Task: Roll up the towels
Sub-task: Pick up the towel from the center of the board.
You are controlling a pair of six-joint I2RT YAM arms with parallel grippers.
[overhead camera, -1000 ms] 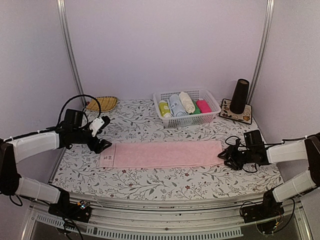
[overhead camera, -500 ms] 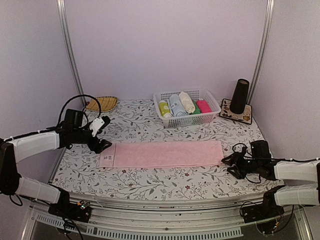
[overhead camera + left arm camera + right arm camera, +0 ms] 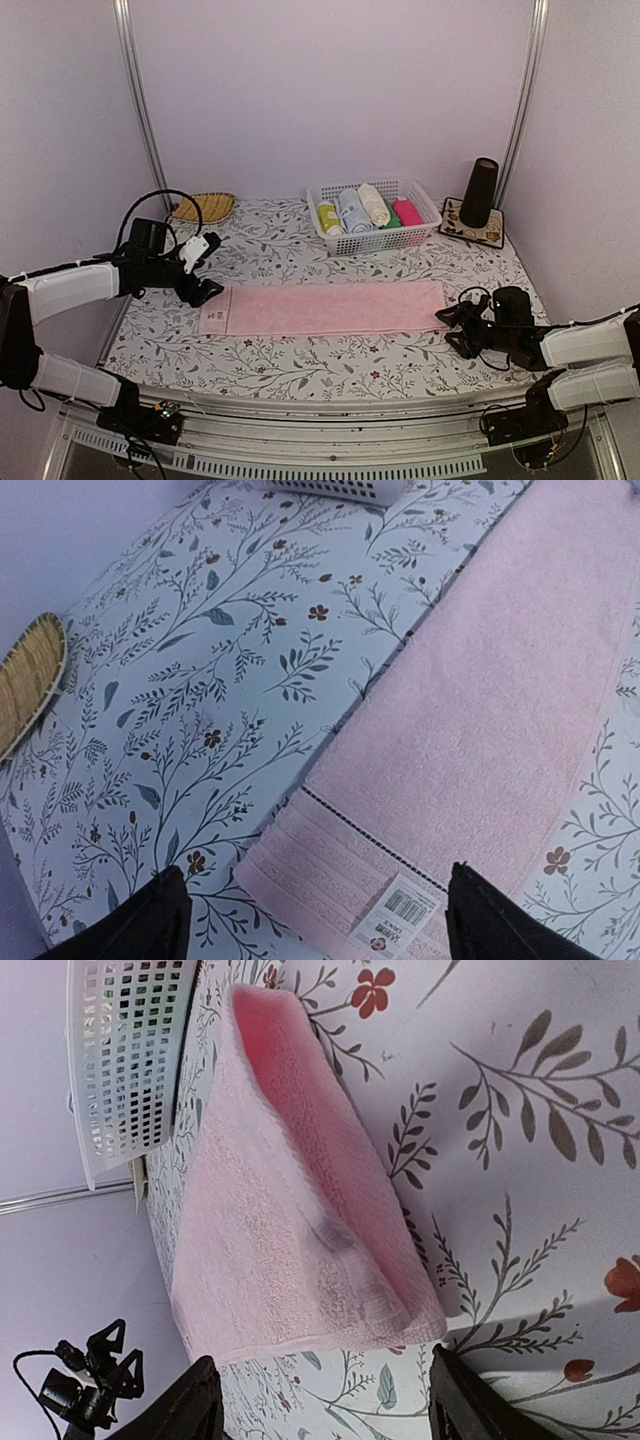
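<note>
Pink towel is lying flat across frame centre, left gripper hovering wide open and right gripper low and part open at its ends, gripping nothing.

A: What sits along the table's far edge?
B: A white basket of coloured towel rolls mid-edge, a woven dish at the left corner, and a black cup on a mat at the right.
</note>
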